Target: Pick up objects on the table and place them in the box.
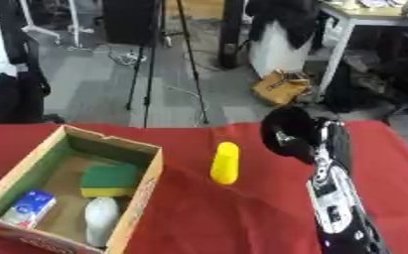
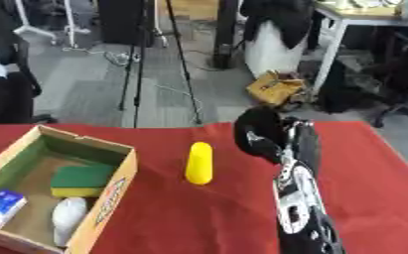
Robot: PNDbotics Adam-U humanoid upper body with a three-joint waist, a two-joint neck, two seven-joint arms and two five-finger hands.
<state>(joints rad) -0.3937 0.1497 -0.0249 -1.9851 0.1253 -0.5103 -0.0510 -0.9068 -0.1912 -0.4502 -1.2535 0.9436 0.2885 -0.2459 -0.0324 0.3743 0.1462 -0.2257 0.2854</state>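
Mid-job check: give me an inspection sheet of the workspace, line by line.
Surface: red cloth covering the table.
Job's things: yellow object upright on the cloth, right of the cardboard box; box holds a green-and-yellow sponge, a white object and a blue-and-white carton.
Clutter: nothing seen.
Hands: right hand raised right of the yellow object, fingers unclear; left hand not in view.
Cables: white cables on the floor.
Surroundings: tripod, brown bag.

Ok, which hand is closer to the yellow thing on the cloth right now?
The right. The right hand is just beside the yellow thing, on its right and slightly farther back, not touching it. The left hand is not in view.
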